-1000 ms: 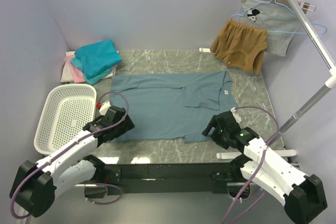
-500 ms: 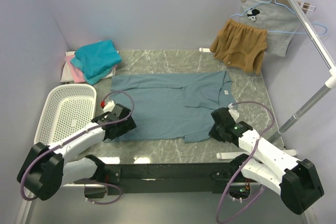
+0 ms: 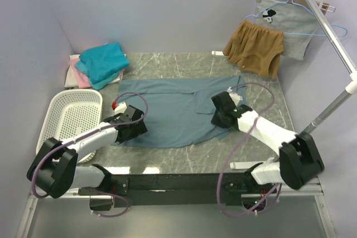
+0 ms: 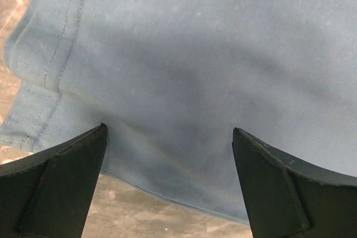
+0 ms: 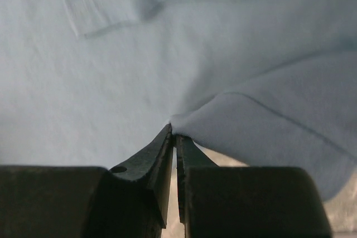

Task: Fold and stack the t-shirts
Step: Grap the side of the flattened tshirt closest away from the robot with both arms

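Grey-blue t-shirt (image 3: 167,110): spread flat mid-counter (image 3: 167,59), right sleeve folded inward.
Left hand (image 4: 170,137): fingers wide apart, poised over the shirt's near-left hem corner.
Right hand (image 5: 174,135): fingers pinched together on a tented fold at the shirt's near-right edge.
Teal t-shirt (image 3: 101,62): heaped on a pink t-shirt (image 3: 81,77), far-left corner.

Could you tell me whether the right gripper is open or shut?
Shut: the right gripper pinches a fold of the grey-blue tee.
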### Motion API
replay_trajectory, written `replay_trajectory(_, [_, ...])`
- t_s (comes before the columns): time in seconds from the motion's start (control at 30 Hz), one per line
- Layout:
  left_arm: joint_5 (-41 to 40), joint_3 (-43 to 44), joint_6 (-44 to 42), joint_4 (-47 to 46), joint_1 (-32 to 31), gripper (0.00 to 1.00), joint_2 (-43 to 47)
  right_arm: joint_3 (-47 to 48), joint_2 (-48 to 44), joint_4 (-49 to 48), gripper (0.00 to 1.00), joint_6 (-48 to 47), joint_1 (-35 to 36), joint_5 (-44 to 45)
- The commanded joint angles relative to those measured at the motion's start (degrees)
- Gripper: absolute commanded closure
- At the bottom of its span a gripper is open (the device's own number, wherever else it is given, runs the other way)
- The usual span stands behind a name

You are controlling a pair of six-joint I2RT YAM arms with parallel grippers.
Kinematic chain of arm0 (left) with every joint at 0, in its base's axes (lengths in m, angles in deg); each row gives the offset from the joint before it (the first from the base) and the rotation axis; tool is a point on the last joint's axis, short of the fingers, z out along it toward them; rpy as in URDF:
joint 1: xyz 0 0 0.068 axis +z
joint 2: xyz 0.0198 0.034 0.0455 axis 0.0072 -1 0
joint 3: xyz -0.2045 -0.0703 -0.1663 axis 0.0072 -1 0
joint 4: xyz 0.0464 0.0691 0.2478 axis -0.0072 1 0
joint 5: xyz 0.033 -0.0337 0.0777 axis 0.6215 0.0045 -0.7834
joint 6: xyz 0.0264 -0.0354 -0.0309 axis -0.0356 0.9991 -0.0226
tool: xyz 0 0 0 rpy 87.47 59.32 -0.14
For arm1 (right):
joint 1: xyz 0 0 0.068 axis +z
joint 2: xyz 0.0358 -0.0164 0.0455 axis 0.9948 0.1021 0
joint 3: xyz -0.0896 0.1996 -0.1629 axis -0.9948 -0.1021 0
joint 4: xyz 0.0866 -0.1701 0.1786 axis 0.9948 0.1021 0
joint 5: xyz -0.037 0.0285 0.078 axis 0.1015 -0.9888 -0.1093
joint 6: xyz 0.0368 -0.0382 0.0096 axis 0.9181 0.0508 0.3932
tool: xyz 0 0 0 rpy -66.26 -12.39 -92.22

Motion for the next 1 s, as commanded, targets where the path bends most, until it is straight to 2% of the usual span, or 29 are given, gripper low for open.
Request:
replay_trajectory(0.0, [-1.1,2.3,-1.5,-1.9,-0.2,0.01,-1.8,8.0,6.8,-3.4,0.88,-4.8,-0.5,3.8])
replay_trajectory(0.17, [-1.9,3.1,-1.6,-1.9,-0.2,0.00,-4.0,13.0,13.6,-5.4,0.85,-8.2,-1.9,6.6])
replay_trajectory(0.2, [-2.1,3.2,-1.6,-1.9,-0.1,0.01,-4.3,13.9,15.0,-5.9,0.70,-9.2,-2.1,6.4])
replay_trajectory(0.27, [-2.3,3.3,-1.5,-1.9,-0.1,0.01,-4.9,16.5,16.0,-4.0,0.54,-10.4,-2.5,8.2])
replay_trajectory(0.3, [-2.6,3.3,-1.4,-2.0,-0.1,0.01,-5.1,16.6,15.6,-3.3,0.34,-10.7,-2.5,8.7])
replay_trajectory(0.33, [-2.6,3.2,-1.4,-2.1,-0.1,0.01,-5.1,16.6,14.9,-2.8,0.28,-10.9,-2.5,9.5])
replay_trajectory(0.43, [-3.1,3.2,-1.4,-2.2,-0.2,0.00,-5.5,14.5,9.4,-1.2,0.28,-12.3,-2.5,11.7])
replay_trajectory(0.53, [-3.3,3.6,-1.6,-1.9,-0.1,0.00,-5.6,11.3,3.5,2.6,0.27,-13.6,-2.6,8.5])
replay_trajectory(0.57, [-3.4,3.6,-1.8,-1.9,-0.1,0.01,-5.6,9.9,2.6,6.4,0.27,-12.8,-2.6,8.2])
replay_trajectory(0.67, [-3.2,3.8,-2.0,-2.2,-0.1,0.01,-5.8,4.2,-1.3,8.7,0.29,-10.0,-2.6,5.8])
replay_trajectory(0.8, [-2.2,4.0,-2.4,-2.8,-0.1,0.01,-5.5,-3.0,-7.9,7.2,0.32,-5.5,-2.6,2.4])
replay_trajectory(0.97, [-1.3,3.6,-2.7,-3.2,0.0,0.01,-5.0,-7.7,-9.7,4.6,0.37,-2.2,-2.6,-0.7])
